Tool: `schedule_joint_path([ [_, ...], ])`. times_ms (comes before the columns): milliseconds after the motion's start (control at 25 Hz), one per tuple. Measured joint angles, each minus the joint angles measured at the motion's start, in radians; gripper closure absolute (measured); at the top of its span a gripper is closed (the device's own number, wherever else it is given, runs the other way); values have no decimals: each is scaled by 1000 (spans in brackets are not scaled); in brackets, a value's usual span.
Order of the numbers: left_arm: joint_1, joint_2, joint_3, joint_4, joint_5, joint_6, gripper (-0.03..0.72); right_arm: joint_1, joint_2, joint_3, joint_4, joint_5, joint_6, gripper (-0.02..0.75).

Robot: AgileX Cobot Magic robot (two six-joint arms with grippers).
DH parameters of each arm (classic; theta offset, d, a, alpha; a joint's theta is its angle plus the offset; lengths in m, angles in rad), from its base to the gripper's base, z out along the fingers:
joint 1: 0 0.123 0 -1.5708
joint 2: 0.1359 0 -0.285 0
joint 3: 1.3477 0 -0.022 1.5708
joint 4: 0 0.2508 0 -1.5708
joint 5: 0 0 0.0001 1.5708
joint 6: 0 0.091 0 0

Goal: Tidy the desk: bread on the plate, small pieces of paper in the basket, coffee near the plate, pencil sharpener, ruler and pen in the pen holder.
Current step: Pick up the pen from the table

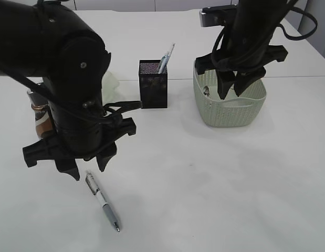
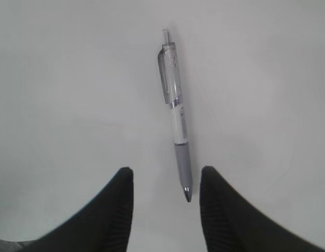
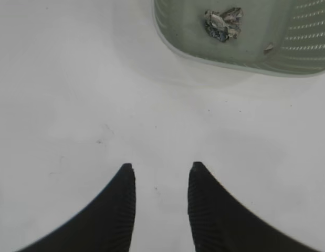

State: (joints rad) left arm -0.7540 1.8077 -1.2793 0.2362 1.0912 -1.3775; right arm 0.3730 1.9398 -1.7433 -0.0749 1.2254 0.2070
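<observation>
Exterior view: left hand (image 1: 90, 169) hangs low over the bench (image 1: 215, 178) near its front-left, jaws apart, empty, pen (image 1: 103, 201) lying just beneath it. Pen holder (image 1: 153, 84) sits mid-bench. Right hand (image 1: 231, 88) points down just in front of the basket (image 1: 230, 111), spread, nothing gripped.

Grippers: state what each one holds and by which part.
Nothing is held. The left gripper stands open above the pen on the desk; the right gripper is open and empty near the basket.
</observation>
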Motion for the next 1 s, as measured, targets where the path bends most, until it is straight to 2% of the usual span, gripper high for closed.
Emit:
schedule_joint_path([
  [120, 12, 20, 0, -12, 0, -6, 398, 0, 0, 0, 0, 0, -2, 454],
  [360, 41, 63, 0, -36, -2, -8, 489, 0, 0, 0, 0, 0, -8, 454],
  [760, 41, 85, 0, -35, 36, 92, 496, 0, 0, 0, 0, 0, -11, 454],
  [1000, 41, 85, 0, -23, 59, 102, 496, 0, 0, 0, 0, 0, -11, 454],
])
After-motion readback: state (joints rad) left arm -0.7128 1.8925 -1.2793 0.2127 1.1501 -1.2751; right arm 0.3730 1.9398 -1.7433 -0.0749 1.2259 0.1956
